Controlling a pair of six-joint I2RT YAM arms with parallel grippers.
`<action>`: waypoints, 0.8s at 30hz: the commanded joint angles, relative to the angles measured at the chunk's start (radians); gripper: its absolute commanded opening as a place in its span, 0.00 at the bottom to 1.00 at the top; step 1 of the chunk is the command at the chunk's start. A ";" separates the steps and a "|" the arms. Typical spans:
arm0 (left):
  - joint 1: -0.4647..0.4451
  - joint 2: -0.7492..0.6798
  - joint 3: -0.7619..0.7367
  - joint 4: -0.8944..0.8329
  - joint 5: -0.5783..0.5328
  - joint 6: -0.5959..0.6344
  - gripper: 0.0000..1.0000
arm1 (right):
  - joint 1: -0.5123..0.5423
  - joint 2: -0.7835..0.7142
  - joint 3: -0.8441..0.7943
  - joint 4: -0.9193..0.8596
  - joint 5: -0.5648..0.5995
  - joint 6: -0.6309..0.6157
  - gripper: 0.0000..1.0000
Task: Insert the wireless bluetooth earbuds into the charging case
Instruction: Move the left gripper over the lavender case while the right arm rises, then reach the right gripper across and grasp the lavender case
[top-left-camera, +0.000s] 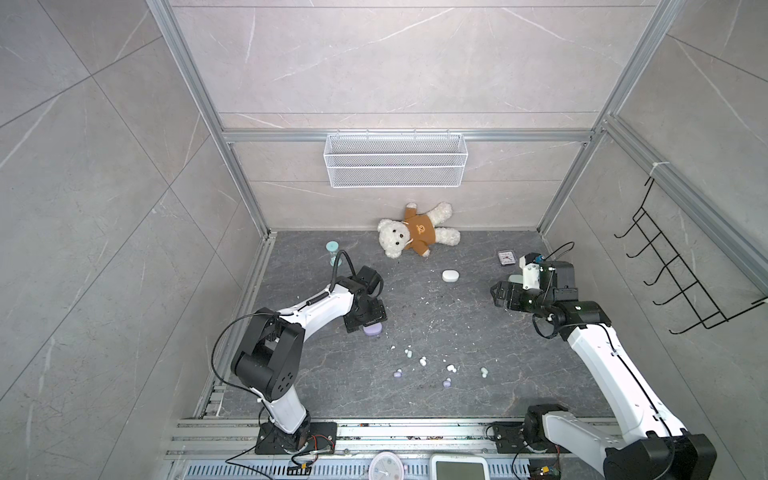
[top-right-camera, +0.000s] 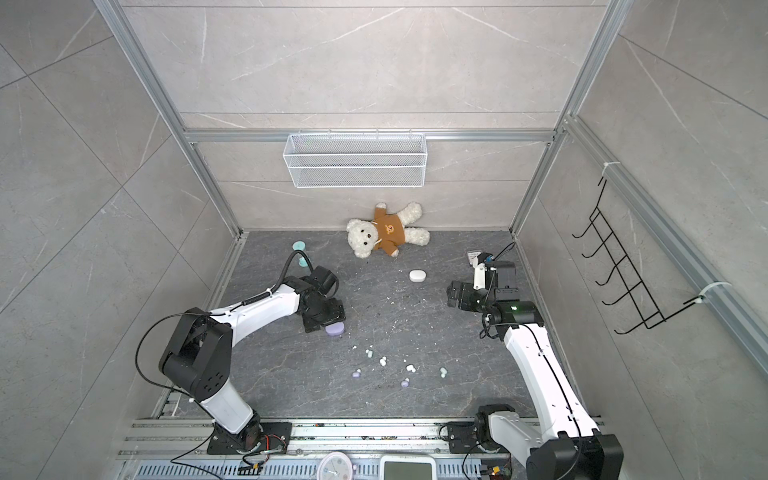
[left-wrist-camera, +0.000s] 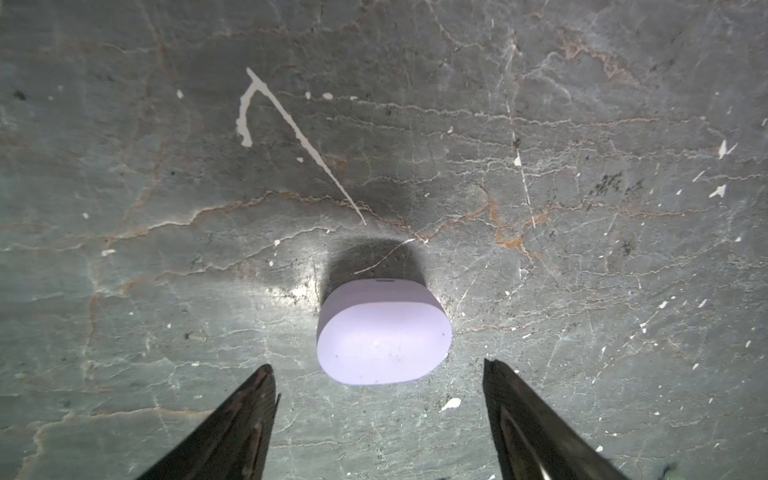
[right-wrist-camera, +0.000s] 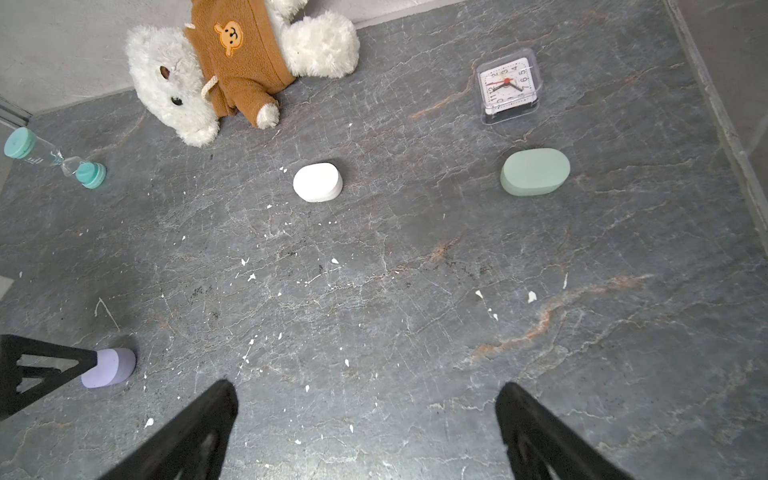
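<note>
A shut lilac charging case (left-wrist-camera: 382, 332) lies on the grey floor, just ahead of my left gripper's (left-wrist-camera: 379, 365) open fingertips, untouched. In both top views that gripper (top-left-camera: 368, 324) points down over the case (top-left-camera: 82, 329), covering only its back edge. A white case (top-left-camera: 450, 275) sits mid-floor and a mint case (right-wrist-camera: 535, 171) near my right gripper (right-wrist-camera: 368, 388), which hangs open and empty above bare floor. Several earbuds lie loose toward the front: lilac (top-left-camera: 397, 373), mint (top-left-camera: 409, 353) and white (top-left-camera: 422, 360) ones, far from both grippers.
A teddy bear (top-left-camera: 417, 232) lies against the back wall, an hourglass timer (top-left-camera: 332, 252) at back left, a small clock (right-wrist-camera: 508, 87) at back right. A wire basket (top-left-camera: 395, 160) hangs on the back wall, a hook rack (top-left-camera: 681, 266) on the right wall. White crumbs dot the floor.
</note>
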 joint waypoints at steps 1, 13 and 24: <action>0.001 0.050 0.053 -0.006 0.058 0.045 0.82 | 0.002 -0.021 0.033 -0.036 0.012 -0.015 1.00; -0.007 0.152 0.112 -0.005 0.153 0.085 0.80 | 0.001 -0.048 0.053 -0.066 0.043 -0.021 1.00; -0.071 0.236 0.220 0.000 0.224 0.055 0.76 | 0.001 -0.048 0.055 -0.083 0.044 -0.006 1.00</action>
